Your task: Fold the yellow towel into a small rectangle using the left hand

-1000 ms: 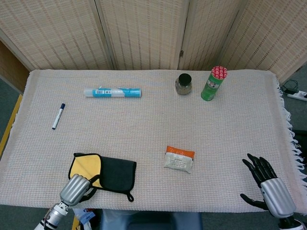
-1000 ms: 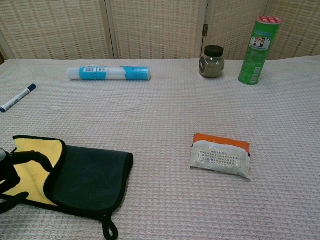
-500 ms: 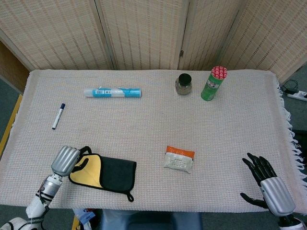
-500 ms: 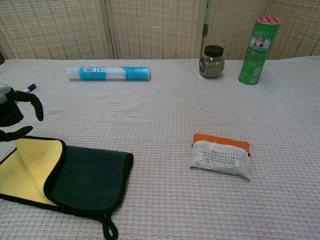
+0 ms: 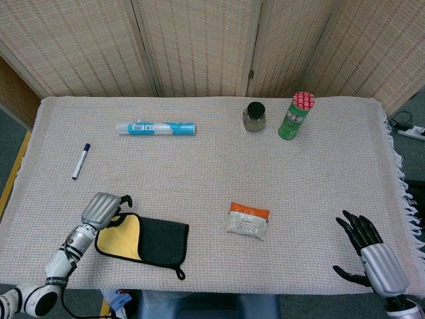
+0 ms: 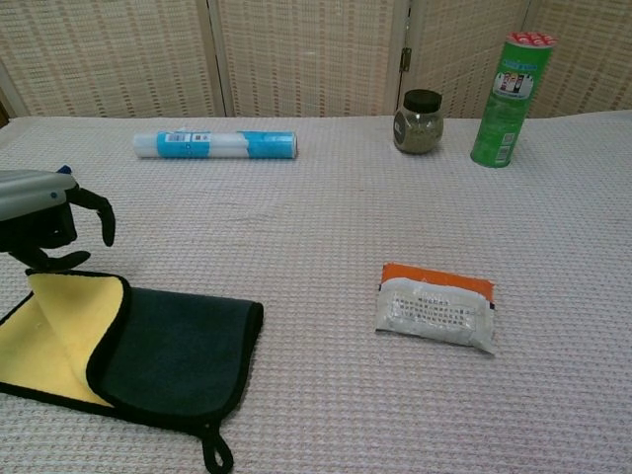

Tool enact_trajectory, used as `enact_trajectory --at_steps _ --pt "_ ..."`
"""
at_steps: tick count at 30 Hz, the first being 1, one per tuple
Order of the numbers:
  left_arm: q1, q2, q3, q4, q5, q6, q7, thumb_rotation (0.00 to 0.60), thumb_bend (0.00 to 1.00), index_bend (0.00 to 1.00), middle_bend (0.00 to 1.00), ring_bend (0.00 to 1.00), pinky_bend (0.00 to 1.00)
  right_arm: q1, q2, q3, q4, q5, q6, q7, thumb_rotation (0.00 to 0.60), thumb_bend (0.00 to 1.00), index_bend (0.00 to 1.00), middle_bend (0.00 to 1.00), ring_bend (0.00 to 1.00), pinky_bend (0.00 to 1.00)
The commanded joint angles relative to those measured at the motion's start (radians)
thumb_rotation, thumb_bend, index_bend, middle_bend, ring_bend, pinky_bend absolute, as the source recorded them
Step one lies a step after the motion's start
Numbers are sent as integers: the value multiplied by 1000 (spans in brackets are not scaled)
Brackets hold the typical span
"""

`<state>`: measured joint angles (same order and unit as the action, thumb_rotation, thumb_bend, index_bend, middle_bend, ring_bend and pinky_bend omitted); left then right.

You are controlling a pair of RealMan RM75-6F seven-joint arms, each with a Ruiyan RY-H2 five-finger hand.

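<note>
Both hands hold nothing: left hand (image 5: 104,208) fingers (image 6: 97,209) curled apart just above the towel (image 6: 148,348); right hand (image 5: 372,256), spread, shows only from the head.

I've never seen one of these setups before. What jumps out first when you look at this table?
Probably the towel near the front left edge: half folded, a dark flap lying over its bright yellow side. Right at its far left corner hovers the silver left hand, fingers curled, holding nothing. After that, the tall green can with the red top, standing at the back right beside a small dark-lidded jar.
</note>
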<state>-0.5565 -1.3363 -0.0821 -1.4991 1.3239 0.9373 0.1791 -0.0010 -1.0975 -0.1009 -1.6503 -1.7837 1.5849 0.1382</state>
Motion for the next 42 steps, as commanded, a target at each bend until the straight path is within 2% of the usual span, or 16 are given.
enact_trajectory --at_steps 1,15,42 --pt "-20 -11 4 -12 -15 -22 34 600 493 454 1000 1000 1000 1 1 0 1 2 -1 2 600 205 0 0 0 0" --pt "-73 -97 17 58 -65 -76 123 600 493 444 1000 1000 1000 -4 12 -1 4 -4 20 33 600 206 0 0 0 0" --pt "-78 -80 51 80 -74 -63 148 600 493 493 1000 1000 1000 -5 13 2 2 6 15 31 600 205 0 0 0 0"
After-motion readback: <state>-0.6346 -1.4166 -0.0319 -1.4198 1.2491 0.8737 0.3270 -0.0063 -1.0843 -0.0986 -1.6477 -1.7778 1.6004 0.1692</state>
